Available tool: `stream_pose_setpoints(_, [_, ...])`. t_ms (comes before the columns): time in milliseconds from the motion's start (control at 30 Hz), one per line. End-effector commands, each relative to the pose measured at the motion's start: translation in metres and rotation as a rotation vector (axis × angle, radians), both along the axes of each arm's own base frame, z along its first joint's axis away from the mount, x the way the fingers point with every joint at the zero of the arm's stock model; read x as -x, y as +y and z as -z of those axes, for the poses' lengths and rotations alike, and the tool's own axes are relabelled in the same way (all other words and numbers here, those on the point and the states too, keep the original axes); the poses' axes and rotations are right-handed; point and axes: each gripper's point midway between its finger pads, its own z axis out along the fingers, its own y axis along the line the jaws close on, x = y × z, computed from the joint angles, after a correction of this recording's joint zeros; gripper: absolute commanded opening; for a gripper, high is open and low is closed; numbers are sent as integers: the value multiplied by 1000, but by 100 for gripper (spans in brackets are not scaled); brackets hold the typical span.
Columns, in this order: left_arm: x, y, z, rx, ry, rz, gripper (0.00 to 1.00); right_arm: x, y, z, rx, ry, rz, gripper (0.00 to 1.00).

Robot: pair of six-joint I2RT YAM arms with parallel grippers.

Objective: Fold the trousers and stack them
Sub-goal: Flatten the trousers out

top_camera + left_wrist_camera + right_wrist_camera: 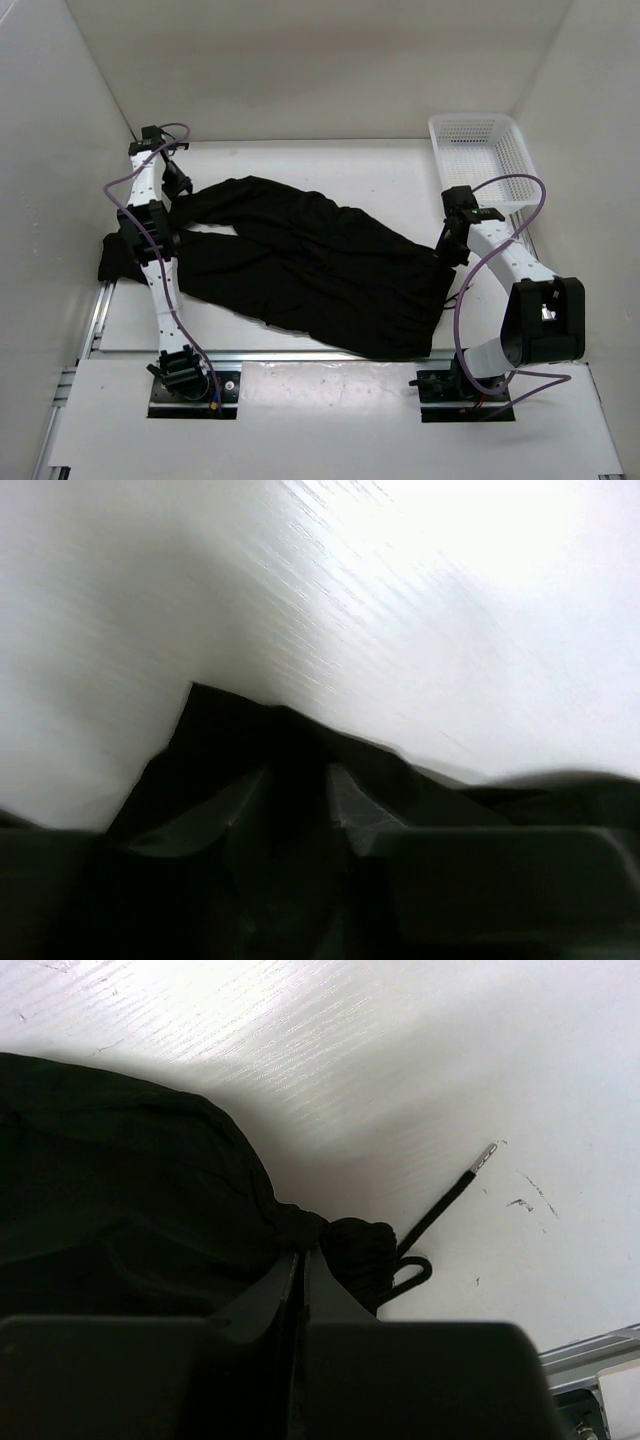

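trousers [300,265] lie crumpled slantwise across worktop [330,165], one end spilling past left edge. no tidy fold yet; folding and stacking both left, by my judgement. left gripper [295,775] pinching leg cloth, right gripper [302,1260] holding waist up beside drawstring [445,1205]. plain white walls; worktop white, lightly scuffed; basket [480,150] in far right corner.

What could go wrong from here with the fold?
1. The right end effector pinches only a small bunch of the trousers at the waist; it could slip when pulled.
2. The loose drawstring loops right beside that pinch and might snag.
3. One leg end seems to spill over the left edge of the table and may drag or catch.
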Motion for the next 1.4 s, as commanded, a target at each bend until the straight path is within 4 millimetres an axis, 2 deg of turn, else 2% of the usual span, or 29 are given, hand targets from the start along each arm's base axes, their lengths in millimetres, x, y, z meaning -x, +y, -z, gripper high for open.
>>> stream_pose_setpoints(0, [9, 15, -5, -66, 27, -38, 35, -16, 1, -11, -4, -46, -5, 0])
stream_pose_setpoints(67, [9, 21, -17, -98, 9, -49, 10, -18, 1, -14, -5, -55, -5, 0])
stream_pose_setpoints(100, [6, 23, -40, -118, -30, -55, 10, -19, -1, -14, 5, -56, -1, 0])
stream_pose_setpoints(200, [11, 42, -90, -236, -91, -106, 10, -22, -2, -21, 12, -79, 3, 0])
stream_pose_setpoints(233, [16, 47, -129, -278, -150, -128, 10, -22, -4, -27, 20, -91, 7, 0])
stream_pose_setpoints(300, [21, 58, -159, -345, -204, -166, 10, -23, -9, -37, 42, -122, 18, 0])
stream_pose_setpoints(333, [26, 60, -187, -372, -252, -184, 10, -23, -9, -40, 40, -132, 18, 0])
stream_pose_setpoints(467, [38, 59, -227, -393, -306, -200, 10, -20, -22, -59, 64, -182, 56, 0])
stream_pose_setpoints(533, [43, 58, -237, -396, -323, -203, 10, -16, -27, -65, 72, -195, 71, 0])
stream_pose_setpoints(567, [46, 58, -248, -399, -345, -207, 10, -15, -31, -74, 70, -217, 86, 0])
stream_pose_setpoints(667, [43, 54, -250, -385, -358, -176, 10, -17, -38, -83, 69, -247, 110, 0])
stream_pose_setpoints(700, [38, 50, -249, -368, -368, -154, 10, -23, -37, -90, 67, -264, 111, 0])
stream_pose_setpoints(767, [25, 44, -254, -355, -403, -122, 10, -28, -39, -87, 80, -250, 116, 0])
stream_pose_setpoints(800, [15, 39, -241, -342, -391, -105, 10, -31, -42, -87, 81, -246, 124, 0])
stream_pose_setpoints(833, [7, 32, -243, -346, -410, -84, 10, -37, -44, -85, 94, -243, 130, 0])
stream_pose_setpoints(900, [-15, 25, -225, -343, -426, -54, 10, -48, -53, -77, 110, -243, 149, 0])
stream_pose_setpoints(933, [-25, 17, -226, -334, -452, -36, 10, -55, -57, -76, 110, -252, 161, 0])
stream_pose_setpoints(967, [-32, 18, -222, -341, -459, -28, 10, -58, -61, -71, 108, -245, 186, 0])
stream_pose_setpoints(1000, [-43, 12, -202, -327, -441, -9, 31, -64, -69, -62, 102, -217, 207, 19])
stream_pose_setpoints(1033, [-44, 9, -207, -307, -454, -13, 49, -73, -66, -66, 70, -228, 203, 42])
stream_pose_setpoints(1067, [-43, 5, -211, -287, -463, -15, 63, -75, -66, -67, 64, -224, 214, 82])
stream_pose_setpoints(1100, [-42, 2, -218, -270, -482, -15, 74, -77, -64, -70, 52, -232, 209, 92])
stream_pose_setpoints(1133, [-40, -1, -224, -255, -497, -22, 91, -77, -64, -73, 51, -243, 210, 100])
stream_pose_setpoints(1167, [-35, 0, -219, -260, -477, -27, 96, -76, -63, -76, 47, -254, 218, 100])
stream_pose_setpoints(1200, [-25, 2, -246, -278, -517, -52, 99, -72, -63, -83, 46, -265, 218, 100])
stream_pose_setpoints(1267, [-14, 8, -266, -321, -537, -85, 100, -64, -65, -88, 56, -270, 224, 100])
stream_pose_setpoints(1300, [-5, 14, -275, -335, -537, -103, 100, -57, -68, -97, 74, -289, 221, 100])
stream_pose_setpoints(1333, [9, 14, -302, -355, -578, -108, 100, -53, -68, -101, 73, -303, 221, 100])
stream_pose_setpoints(1367, [21, 20, -299, -369, -546, -126, 100, -43, -70, -100, 87, -290, 218, 100])
